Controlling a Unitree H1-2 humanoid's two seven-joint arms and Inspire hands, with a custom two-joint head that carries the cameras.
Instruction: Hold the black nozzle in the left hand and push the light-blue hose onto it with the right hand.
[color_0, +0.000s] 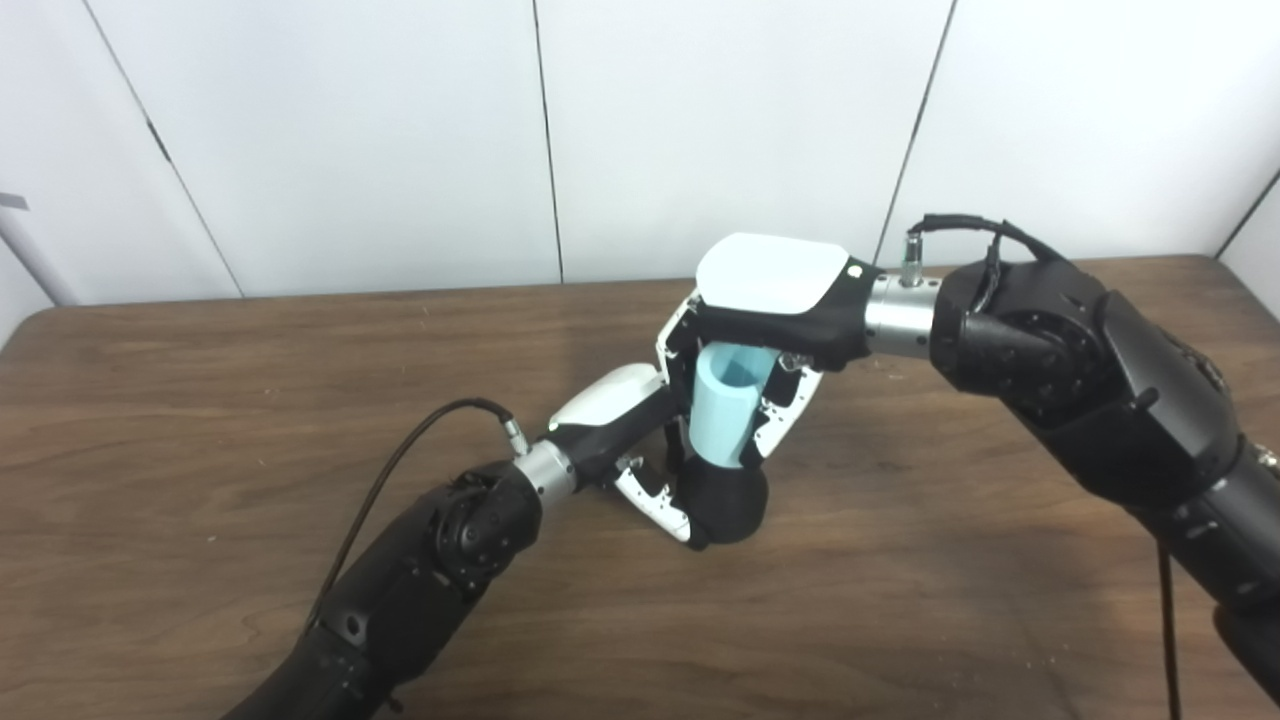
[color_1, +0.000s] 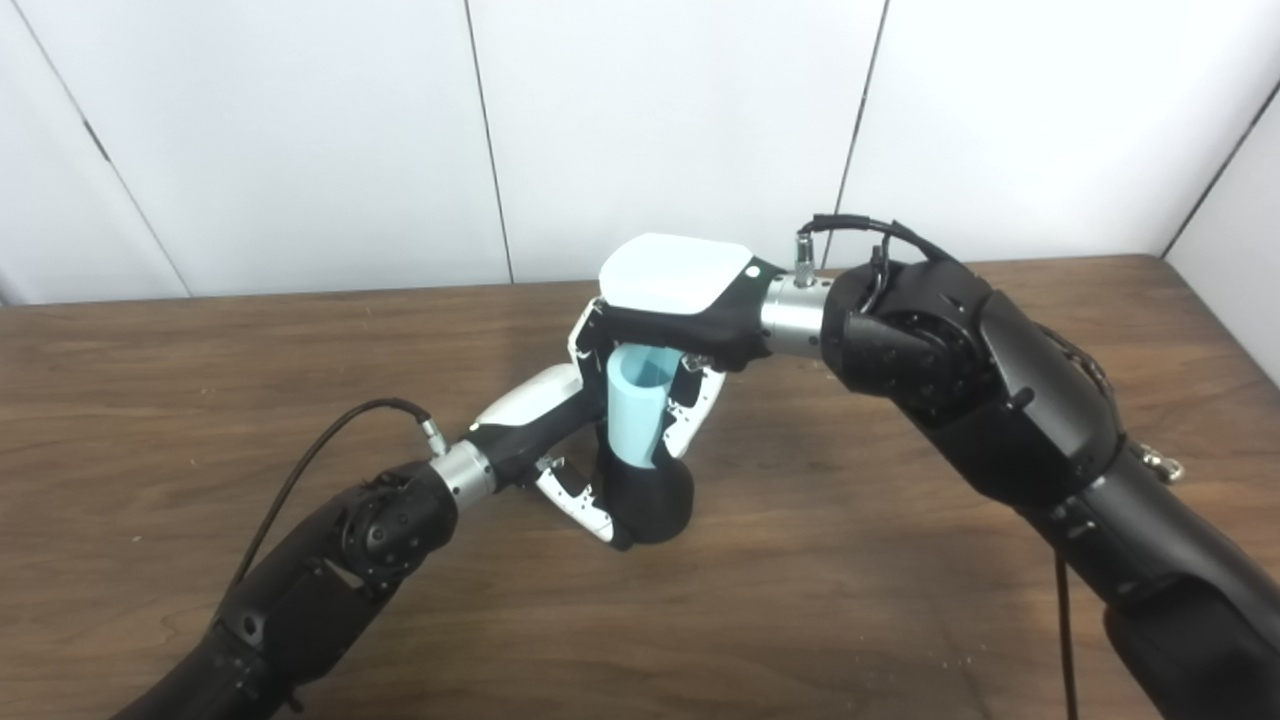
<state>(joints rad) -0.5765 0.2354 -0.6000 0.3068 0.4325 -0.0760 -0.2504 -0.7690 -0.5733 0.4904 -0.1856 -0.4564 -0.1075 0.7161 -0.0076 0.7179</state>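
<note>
1. Nearest the camera, on the brown wood-grain table (color_0: 900, 600), the left hand (color_0: 625, 430) wraps its fingers closed around the black nozzle (color_0: 725, 500), a matte, rounded piece standing upright at the table's middle.
2. Directly above it, the light-blue hose (color_0: 725, 410), a smooth, hollow cylinder with its open end up, meets the nozzle's top, tilted slightly.
3. Over that, the right hand (color_0: 770, 310), white-backed and palm down, has its fingers curled closed around the hose's upper part.
4. Behind stand plain white wall panels (color_0: 400, 130).
</note>
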